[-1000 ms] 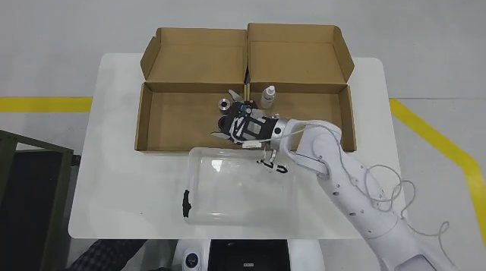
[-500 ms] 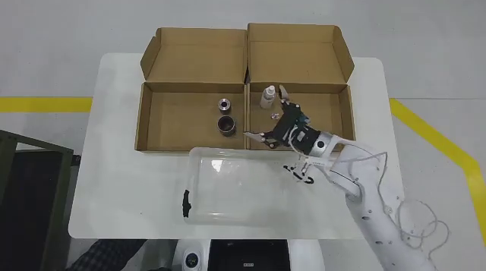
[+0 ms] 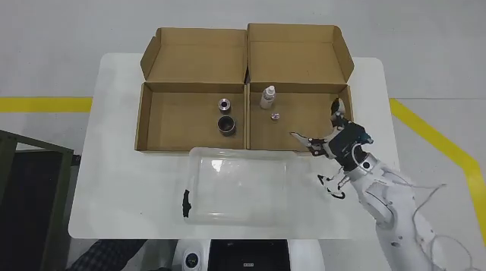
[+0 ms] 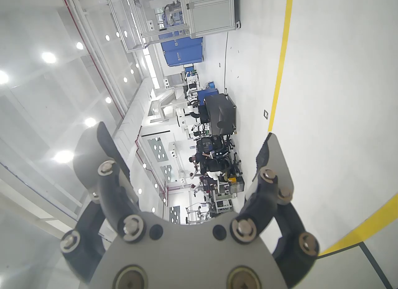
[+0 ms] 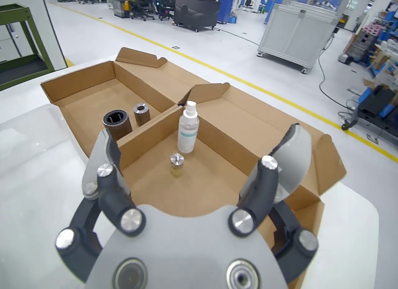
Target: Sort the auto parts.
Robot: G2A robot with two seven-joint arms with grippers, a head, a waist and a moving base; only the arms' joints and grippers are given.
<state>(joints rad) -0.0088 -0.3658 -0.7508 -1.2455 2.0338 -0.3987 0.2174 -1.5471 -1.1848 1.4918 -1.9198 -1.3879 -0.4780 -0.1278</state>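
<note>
Your right claw (image 3: 317, 121) hangs spread wide and empty over the near right corner of the right cardboard box (image 3: 304, 108). Straight ahead of it, on that box's floor, stands a small metal-capped part (image 5: 176, 164). Just beyond the part is an upright spray bottle (image 5: 187, 130); neither touches the claw. Farther off to the claw's left, the left cardboard box (image 3: 175, 119) holds a large dark cylinder (image 3: 226, 125) and, behind it, a smaller metal cylinder (image 3: 225, 105), both upright and slightly apart. Nearer the robot than the claw, a clear plastic bin (image 3: 239, 184) sits on the white counter (image 3: 114, 165), just beside the boxes' front walls. Your left claw (image 4: 186, 134) is wide too, holding nothing, aimed out across the hall.
</note>
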